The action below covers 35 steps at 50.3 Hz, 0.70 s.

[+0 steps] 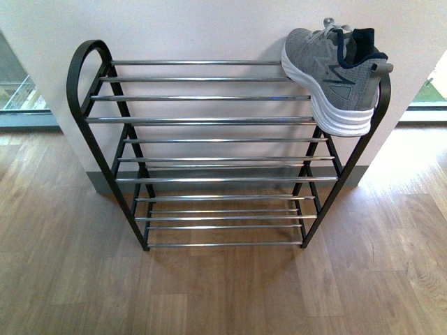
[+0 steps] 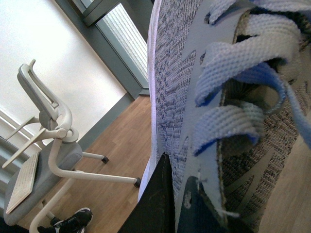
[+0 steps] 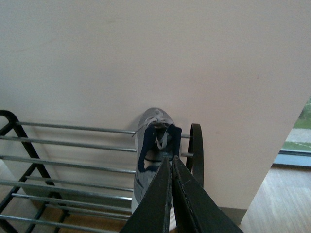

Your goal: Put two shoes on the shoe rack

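Right hand, fingers pressed together, near grey shoe resting on rack

A pale wooden floor meets a plain white wall, with a grey skirting board along the wall's foot. A window shows to the left of the wall. In the left wrist view, an off-white office chair with a grey seat stands on the floor near a ribbed glass pane. A black trainer with a white sole lies by its base.
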Each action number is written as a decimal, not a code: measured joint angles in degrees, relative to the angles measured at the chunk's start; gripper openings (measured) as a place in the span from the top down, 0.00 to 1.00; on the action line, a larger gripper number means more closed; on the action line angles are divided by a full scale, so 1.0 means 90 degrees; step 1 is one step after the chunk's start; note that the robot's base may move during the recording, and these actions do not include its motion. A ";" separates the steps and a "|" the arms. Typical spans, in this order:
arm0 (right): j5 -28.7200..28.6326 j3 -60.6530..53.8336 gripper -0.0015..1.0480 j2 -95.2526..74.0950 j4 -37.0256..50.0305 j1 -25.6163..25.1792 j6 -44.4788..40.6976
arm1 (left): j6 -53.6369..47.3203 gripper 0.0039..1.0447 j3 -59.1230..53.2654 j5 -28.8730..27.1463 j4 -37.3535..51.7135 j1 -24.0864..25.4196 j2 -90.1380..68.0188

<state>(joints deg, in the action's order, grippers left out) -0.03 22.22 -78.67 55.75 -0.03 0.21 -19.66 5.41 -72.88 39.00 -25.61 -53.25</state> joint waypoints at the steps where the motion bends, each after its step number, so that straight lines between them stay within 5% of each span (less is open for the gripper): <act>1: 0.0000 -0.0097 0.98 0.0083 0.0007 0.0000 0.0000 | -0.0002 0.98 0.0000 0.0000 0.0000 0.0000 0.0000; 35: 0.0000 -0.1894 0.98 0.2268 -0.0270 0.0000 -0.0002 | 0.0000 0.98 0.0000 0.0000 0.0000 0.0000 0.0000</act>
<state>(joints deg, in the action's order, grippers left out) -0.03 5.17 -58.26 53.32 -0.03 0.19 -19.66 5.41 -72.88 39.00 -25.61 -53.25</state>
